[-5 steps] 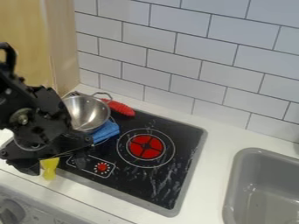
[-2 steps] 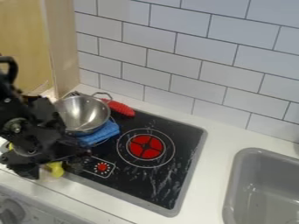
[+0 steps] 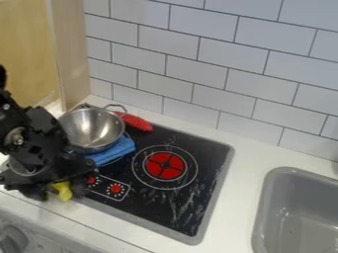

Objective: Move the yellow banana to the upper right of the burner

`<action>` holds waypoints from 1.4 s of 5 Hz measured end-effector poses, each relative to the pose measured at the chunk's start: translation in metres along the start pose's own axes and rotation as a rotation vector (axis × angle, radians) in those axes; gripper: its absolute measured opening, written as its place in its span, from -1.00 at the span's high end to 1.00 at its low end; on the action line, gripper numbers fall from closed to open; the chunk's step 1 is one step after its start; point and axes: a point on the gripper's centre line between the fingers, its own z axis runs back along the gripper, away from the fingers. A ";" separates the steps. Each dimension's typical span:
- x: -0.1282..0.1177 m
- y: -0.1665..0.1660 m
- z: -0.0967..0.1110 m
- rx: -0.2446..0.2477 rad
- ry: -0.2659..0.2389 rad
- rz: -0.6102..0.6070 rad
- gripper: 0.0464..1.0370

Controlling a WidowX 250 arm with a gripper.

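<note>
The gripper (image 3: pixel 56 190) hangs at the left, over the stove's front left corner and the counter edge. Its fingers stand apart, so it is open. Between them shows one end of the yellow banana (image 3: pixel 63 191); the black gripper hides the rest of it. Whether any finger touches the banana, I cannot tell. To the right, the red burner (image 3: pixel 165 165) lies bare within white rings on the black stove top (image 3: pixel 198 192).
A metal pot (image 3: pixel 92 128) stands at the stove's back left, next to a blue cloth (image 3: pixel 113 151). Behind them lies a red bumpy object (image 3: pixel 137 122). Red knobs (image 3: pixel 115 189) mark the front of the stove. A grey sink (image 3: pixel 290 217) is at the right.
The gripper has shifted down and left, and its fingers stand closer together. A second red knob is uncovered. The banana's visible end now slants instead of pointing straight down.
</note>
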 end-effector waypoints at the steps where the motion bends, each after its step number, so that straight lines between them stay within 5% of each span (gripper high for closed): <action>1: -0.002 0.000 0.000 -0.003 0.011 -0.005 0.34; 2: -0.003 0.000 0.000 0.001 0.023 0.006 0.60; 4: 0.002 -0.003 0.007 -0.017 -0.001 0.011 0.62; 7: -0.006 0.021 0.014 -0.019 -0.028 0.182 0.62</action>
